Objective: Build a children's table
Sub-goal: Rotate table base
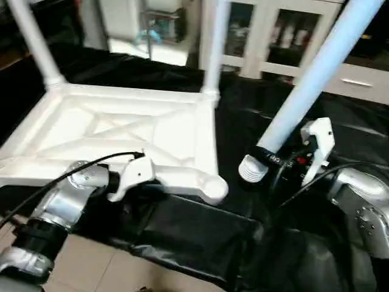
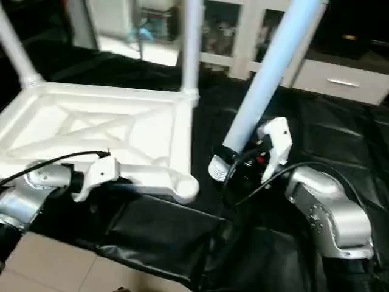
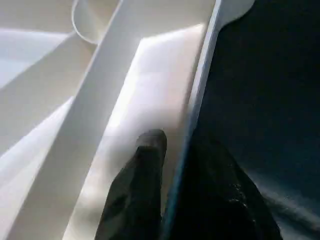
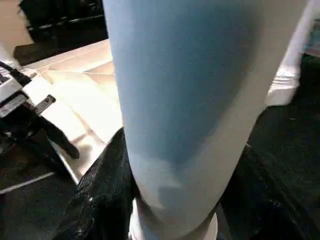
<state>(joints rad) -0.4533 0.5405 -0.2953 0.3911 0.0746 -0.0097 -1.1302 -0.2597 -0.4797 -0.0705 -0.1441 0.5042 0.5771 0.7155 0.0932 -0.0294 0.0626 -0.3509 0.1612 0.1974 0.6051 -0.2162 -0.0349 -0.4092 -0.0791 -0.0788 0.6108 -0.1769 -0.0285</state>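
The white tabletop [image 1: 121, 131] lies upside down on black cloth, its X ribs facing up. Two white legs [image 1: 33, 39] [image 1: 214, 45] stand upright in its far corner sockets. My left gripper [image 1: 146, 182] is shut on the tabletop's near rim; in the left wrist view one black finger [image 3: 145, 175] lies inside the rim [image 3: 197, 100] and the other outside. My right gripper [image 1: 276, 159] is shut on a third leg [image 1: 310, 79], which tilts up to the right. That leg's ribbed end [image 1: 250, 169] hangs just right of the near right corner socket [image 1: 213, 188], apart from it.
Black cloth [image 1: 182, 243] covers the work surface and drapes over its near edge above a tiled floor [image 1: 91, 267]. White cabinets with glass doors [image 1: 267, 36] stand behind. Cables run along both silver forearms.
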